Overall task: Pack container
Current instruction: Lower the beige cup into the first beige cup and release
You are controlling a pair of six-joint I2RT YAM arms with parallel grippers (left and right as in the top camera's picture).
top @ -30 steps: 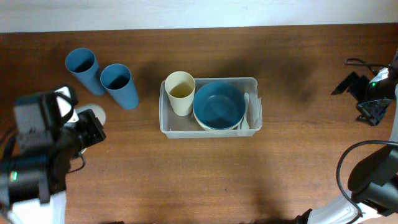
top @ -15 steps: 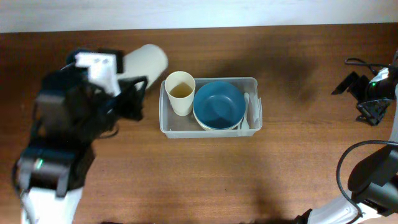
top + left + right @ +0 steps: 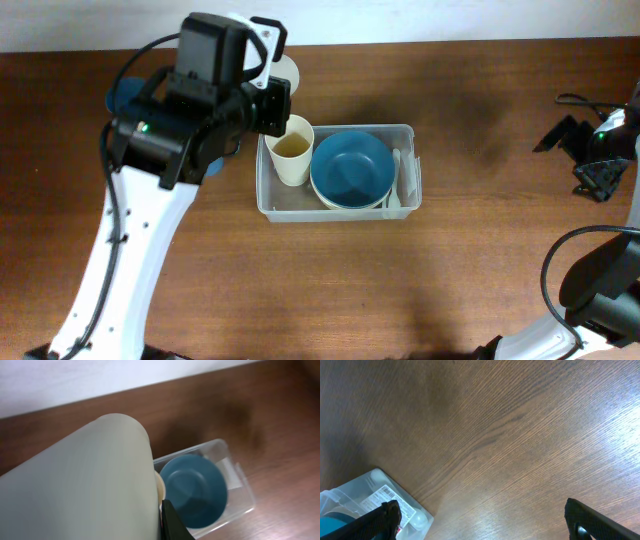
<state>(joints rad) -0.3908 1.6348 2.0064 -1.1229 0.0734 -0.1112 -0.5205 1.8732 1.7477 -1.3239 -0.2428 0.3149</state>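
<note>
The container [image 3: 408, 135] is a clear rectangular bin at mid-table. Inside it stand a cream cup [image 3: 290, 148], a blue bowl [image 3: 350, 168] on a cream one, and a white spoon [image 3: 397, 182] at the right wall. My left gripper [image 3: 270, 92] hovers at the bin's far left corner, shut on a second cream cup [image 3: 288, 70]. In the left wrist view this held cup [image 3: 80, 480] lies tilted and fills the left half, with one black finger [image 3: 172, 524] against it and the bin [image 3: 239, 476] below. My right gripper [image 3: 598, 152] is open at the far right edge, nothing between its fingers.
Two blue cups [image 3: 118, 95] stand left of the bin, mostly hidden under my left arm; a bit of the nearer one [image 3: 215, 163] shows. The right wrist view has bare wood and the bin's corner with a label [image 3: 380, 497]. A dark cable [image 3: 575, 100] lies at the far right.
My left arm has swung from the front left of the table up and to the right, carrying the cream cup over the blue cups to the bin's corner. The right arm has not moved.
</note>
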